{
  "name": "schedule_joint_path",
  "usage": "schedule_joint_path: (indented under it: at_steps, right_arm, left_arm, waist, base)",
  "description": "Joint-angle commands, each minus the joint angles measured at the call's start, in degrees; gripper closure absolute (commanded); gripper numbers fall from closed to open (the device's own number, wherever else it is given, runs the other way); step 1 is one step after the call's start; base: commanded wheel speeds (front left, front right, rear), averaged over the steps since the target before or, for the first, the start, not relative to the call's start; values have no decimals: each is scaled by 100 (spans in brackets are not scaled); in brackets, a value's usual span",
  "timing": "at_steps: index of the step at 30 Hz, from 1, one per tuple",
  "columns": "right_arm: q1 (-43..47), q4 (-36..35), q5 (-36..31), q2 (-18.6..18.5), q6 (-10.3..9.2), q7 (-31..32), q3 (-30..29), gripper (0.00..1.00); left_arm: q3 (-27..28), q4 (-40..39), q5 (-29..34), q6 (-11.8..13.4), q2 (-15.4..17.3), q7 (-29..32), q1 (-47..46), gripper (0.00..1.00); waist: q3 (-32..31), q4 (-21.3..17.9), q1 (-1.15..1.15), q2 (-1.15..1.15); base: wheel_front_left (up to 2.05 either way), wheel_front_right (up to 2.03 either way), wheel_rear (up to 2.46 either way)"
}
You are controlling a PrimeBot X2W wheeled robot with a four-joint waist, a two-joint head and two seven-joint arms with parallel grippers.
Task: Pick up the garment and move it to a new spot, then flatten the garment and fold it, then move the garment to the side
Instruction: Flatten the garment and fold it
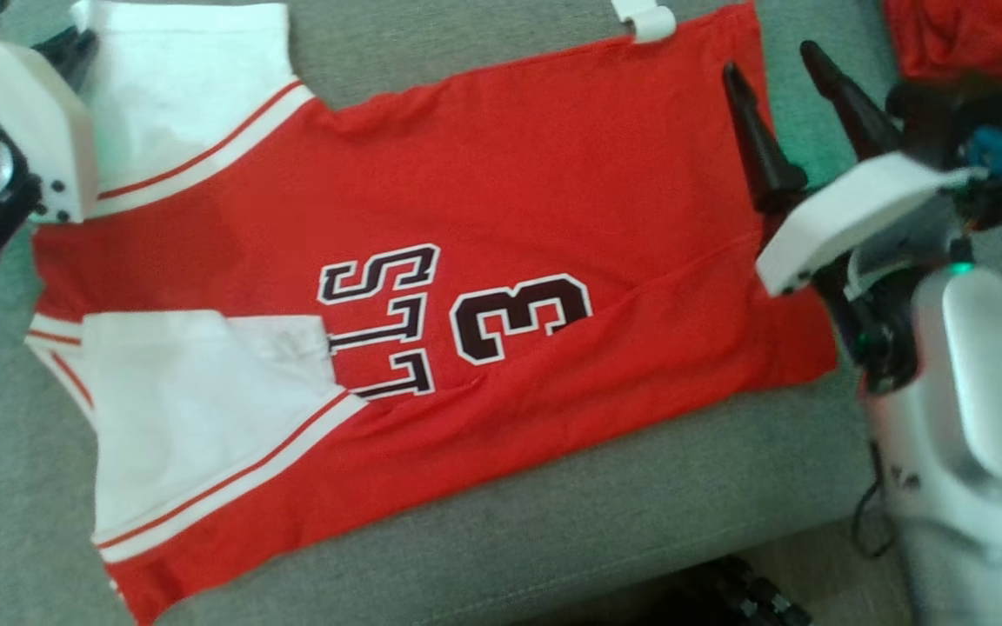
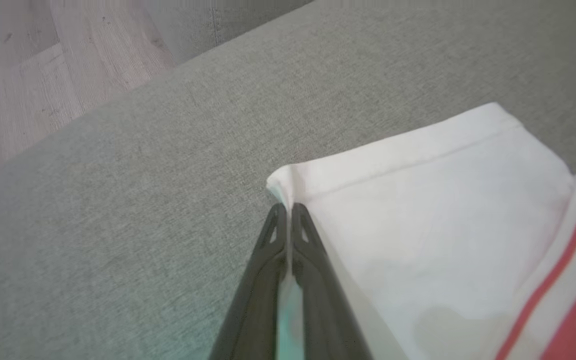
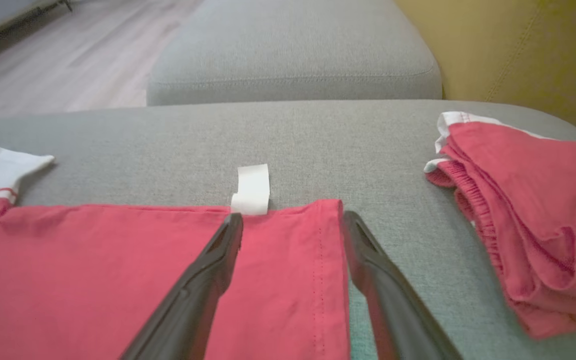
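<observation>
Left gripper [image 2: 288,207] clamped shut on a white sleeve [image 2: 418,225] of the red jersey [image 1: 553,174]; right gripper [image 3: 293,217] wide open, empty, over its hem on a grey sofa [image 1: 640,522]

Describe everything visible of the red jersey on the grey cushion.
The red jersey lies partly folded on the grey cushion, with white sleeves trimmed in red stripes, black white-edged letters and a 3 on the chest, and a white tag at one edge. The left gripper is shut on a sleeve corner; the right gripper, open, straddles the hem corner.
</observation>
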Motion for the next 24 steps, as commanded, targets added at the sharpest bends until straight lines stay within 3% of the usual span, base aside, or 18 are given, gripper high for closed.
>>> schedule_joint_path:
  at_steps: [1, 12, 20, 22, 23, 24]
  right_arm:
    - [-238, -83, -53, -112, -4, 94, 83, 0]
    - [-1360, 1432, -269, -716, -4, 940, 8, 0]
    - [-1794, 2304, -234, -799, -4, 1131, -21, 0]
    - [-1858, 2420, -216, -810, -4, 1112, 14, 26]
    - [-1887, 2474, -204, -814, -4, 1106, 31, 44]
    - [-1887, 2474, -204, -814, -4, 1106, 31, 44]
  left_arm:
    - [202, -212, 68, 41, 205, -116, -186, 100]
    - [177, -619, 177, -24, -96, -827, -452, 100]
    - [16, -1027, 158, -96, -268, -1014, -473, 100]
    - [1, -1073, 149, -99, -274, -1022, -464, 100]
    - [-4, -1090, 145, -100, -272, -1027, -459, 100]
    - [-4, -1090, 145, -100, -272, -1027, -459, 100]
  waist:
    - [-30, 84, 0, 0]
    - [-138, 572, 0, 0]
    - [-108, 789, 0, 0]
    - [-111, 806, 0, 0]
    - [-114, 812, 0, 0]
    - [-114, 812, 0, 0]
  base:
    - [0, 0, 0]
    - [0, 0, 0]
    - [0, 0, 0]
    - [0, 0, 0]
    - [0, 0, 0]
    - [0, 0, 0]
